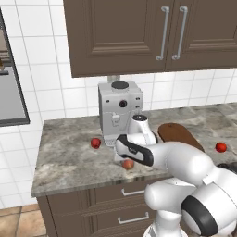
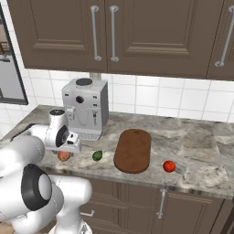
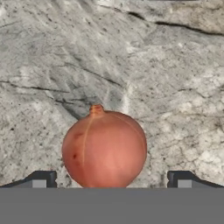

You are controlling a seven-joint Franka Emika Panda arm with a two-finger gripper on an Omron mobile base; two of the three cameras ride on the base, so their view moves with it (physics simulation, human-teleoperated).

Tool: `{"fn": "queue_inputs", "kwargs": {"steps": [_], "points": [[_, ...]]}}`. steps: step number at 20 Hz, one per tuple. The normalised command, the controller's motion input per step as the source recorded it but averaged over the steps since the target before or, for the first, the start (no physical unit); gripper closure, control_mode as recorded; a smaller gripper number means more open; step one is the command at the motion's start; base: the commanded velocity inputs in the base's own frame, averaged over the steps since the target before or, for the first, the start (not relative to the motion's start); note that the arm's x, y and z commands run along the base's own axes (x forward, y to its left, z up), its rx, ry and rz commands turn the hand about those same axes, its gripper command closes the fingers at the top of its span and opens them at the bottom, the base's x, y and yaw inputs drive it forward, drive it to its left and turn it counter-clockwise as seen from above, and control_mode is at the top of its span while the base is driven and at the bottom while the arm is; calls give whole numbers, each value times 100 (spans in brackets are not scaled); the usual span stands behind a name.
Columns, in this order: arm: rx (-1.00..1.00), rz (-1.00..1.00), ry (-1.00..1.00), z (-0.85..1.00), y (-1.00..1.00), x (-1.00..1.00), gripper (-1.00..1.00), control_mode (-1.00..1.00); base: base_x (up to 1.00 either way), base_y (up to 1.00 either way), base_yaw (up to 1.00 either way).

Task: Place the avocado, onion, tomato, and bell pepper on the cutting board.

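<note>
The gripper [image 3: 112, 181] hangs with its jaws spread wide, one on each side of the onion [image 3: 104, 148] resting on the grey marbled surface [image 3: 166, 78] near the front edge, not clamped on it, with the avocado [image 2: 97, 156] and the cutting board [image 2: 133, 150] further right.

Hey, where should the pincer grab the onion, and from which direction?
Straight down from above, closing across the onion's widest middle. It is a round ball sitting free on the counter, and the open pincer already straddles it, one fingertip on each side.
</note>
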Motion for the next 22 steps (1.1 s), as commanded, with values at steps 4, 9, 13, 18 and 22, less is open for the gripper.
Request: {"fn": "queue_inputs", "kwargs": {"steps": [4, 9, 13, 18, 22], "points": [[0, 0, 0, -10, 0, 9, -100, -100, 0, 0, 0], [0, 0, 0, -3, 0, 3, -100, -100, 0, 0, 0], [0, 0, 1, 0, 0, 10, -100, -100, 0, 0, 0], [0, 0, 4, 0, 0, 0, -100, -100, 0, 0, 0], [0, 0, 0, -9, 0, 0, -100, -100, 0, 0, 0]]}}
